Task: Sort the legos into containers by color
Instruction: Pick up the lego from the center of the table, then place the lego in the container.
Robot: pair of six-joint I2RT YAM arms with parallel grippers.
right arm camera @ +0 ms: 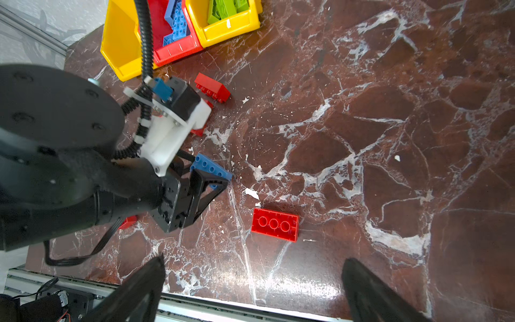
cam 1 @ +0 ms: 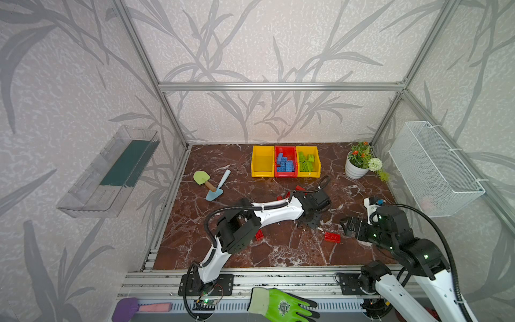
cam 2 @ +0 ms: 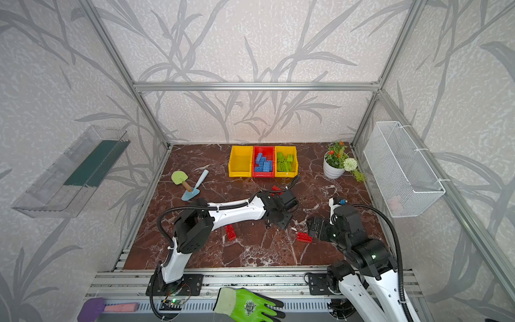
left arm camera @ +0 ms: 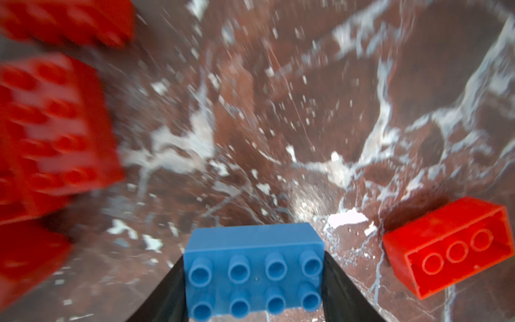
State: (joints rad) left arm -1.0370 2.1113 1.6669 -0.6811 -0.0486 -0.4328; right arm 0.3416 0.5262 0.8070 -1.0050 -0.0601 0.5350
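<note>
**A:** Three containers (cam 1: 262, 174) stand joined in a row at the far edge of the counter (cam 1: 278, 252). Blue legos (cam 1: 284, 164) fill the middle red one and green legos (cam 1: 306, 163) lie in one yellow end bin. The other yellow end bin is bare. Where are the rest?

**B:** Loose on the counter in front of that row. Several red legos (right arm camera: 213, 87) lie near it, partly hidden by the left arm (cam 1: 278, 213). One red lego (cam 1: 332, 237) lies well apart from the row, underside up. A second red lego (cam 1: 259, 234) lies equally far out.

**A:** How will they handle?

**B:** My guess is light, stiff, hollow and smooth-walled. They would likely skid or twist out if caught by a corner. Two opposite flat walls, taken square on below the studs, look like the safest hold.

**A:** And the pincers?

**B:** The right pincer (right arm camera: 254, 260) hangs spread wide and empty over the counter, near that underside-up red lego. The left pincer (left arm camera: 253, 259) pinches a blue lego (right arm camera: 211, 167), a finger flat against each short end, studs toward its wrist camera. It sits a little in front of the row, among the red ones. I cannot tell whether it touches the counter. It belongs, I judge, in the middle red container.
</note>
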